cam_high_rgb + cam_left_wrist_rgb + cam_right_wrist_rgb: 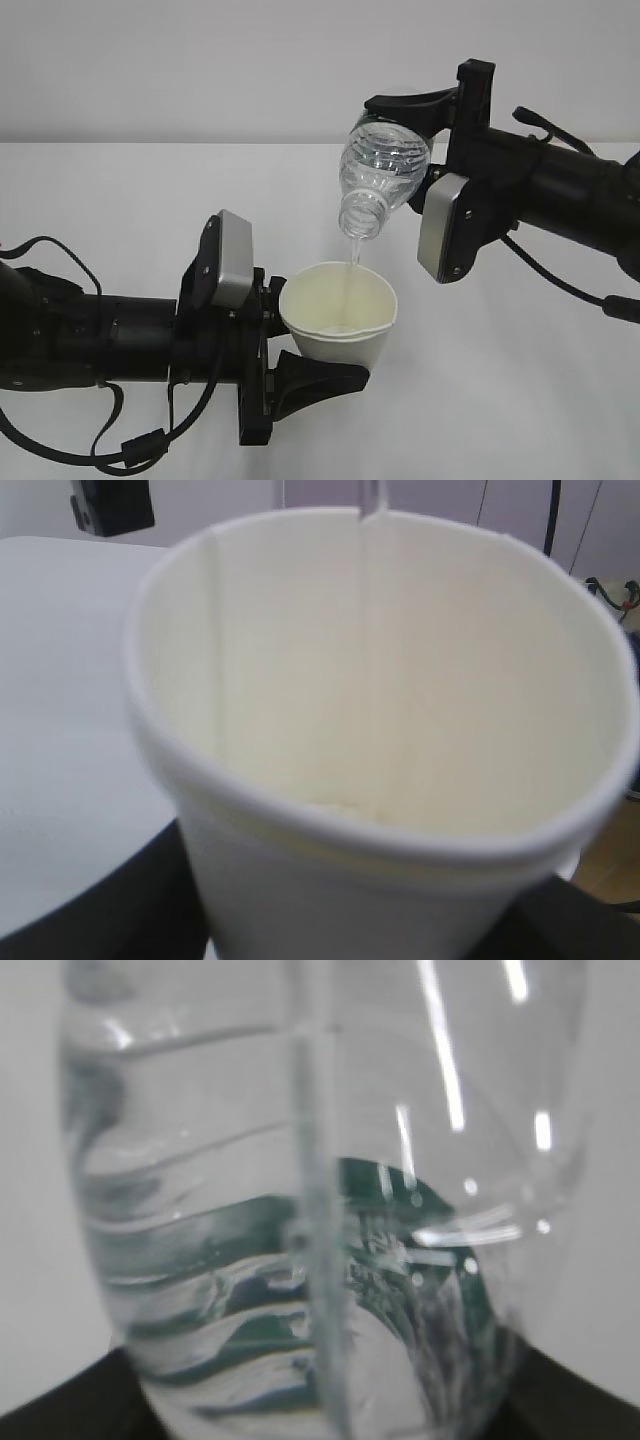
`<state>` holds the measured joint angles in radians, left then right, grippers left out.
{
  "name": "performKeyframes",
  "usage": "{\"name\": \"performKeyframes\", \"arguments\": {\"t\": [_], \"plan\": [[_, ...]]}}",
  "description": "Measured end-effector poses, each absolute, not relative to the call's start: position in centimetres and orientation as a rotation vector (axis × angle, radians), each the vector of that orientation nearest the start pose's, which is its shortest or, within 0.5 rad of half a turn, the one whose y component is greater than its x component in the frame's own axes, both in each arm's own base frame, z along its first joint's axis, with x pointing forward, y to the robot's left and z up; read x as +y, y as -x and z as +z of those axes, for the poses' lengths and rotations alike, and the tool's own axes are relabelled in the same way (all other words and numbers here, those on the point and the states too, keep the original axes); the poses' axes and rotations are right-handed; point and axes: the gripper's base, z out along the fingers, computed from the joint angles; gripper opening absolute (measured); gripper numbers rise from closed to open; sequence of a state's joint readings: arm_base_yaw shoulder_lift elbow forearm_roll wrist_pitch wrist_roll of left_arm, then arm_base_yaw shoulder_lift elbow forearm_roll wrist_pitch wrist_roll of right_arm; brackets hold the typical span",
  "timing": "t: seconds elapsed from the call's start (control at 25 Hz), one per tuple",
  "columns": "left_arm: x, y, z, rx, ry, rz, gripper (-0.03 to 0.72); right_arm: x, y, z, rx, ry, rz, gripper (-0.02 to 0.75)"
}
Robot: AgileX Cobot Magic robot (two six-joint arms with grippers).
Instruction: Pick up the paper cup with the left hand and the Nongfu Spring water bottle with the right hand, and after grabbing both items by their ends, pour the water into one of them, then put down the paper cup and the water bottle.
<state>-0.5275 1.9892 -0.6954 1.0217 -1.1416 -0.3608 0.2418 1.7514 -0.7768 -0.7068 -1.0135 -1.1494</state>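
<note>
While my right claw (425,135) grips the tipped Nongfu Spring water bottle (383,165), water (352,262) streams into the paper cup (338,318) clamped in my left claw (300,345). Pour underway. Next I should right the bottle, then set both on the table (520,400).

The robot has two arms, and both are mostly black. The left hand (300,385) is a black gripper with thick, curved fingers (318,380) that come to a point. A flat grey plate (232,258) with round corners sits on top of it. Thin black cables (60,445) loop under that arm, with a small black clip on one. The right hand (420,105) looks much the same, black with its own grey plate (447,228). Black cables (560,280) hang from that arm too.
</note>
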Motion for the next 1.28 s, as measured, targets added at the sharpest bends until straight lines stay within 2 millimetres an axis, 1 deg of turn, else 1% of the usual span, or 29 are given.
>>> {"name": "performKeyframes", "arguments": {"t": [1.28], "plan": [[-21.89, -23.56, 11.88, 1.469, -1.241, -1.043, 0.455, 13.03, -31.79, 21.36, 0.57, 1.493, -0.592, 0.438]]}}
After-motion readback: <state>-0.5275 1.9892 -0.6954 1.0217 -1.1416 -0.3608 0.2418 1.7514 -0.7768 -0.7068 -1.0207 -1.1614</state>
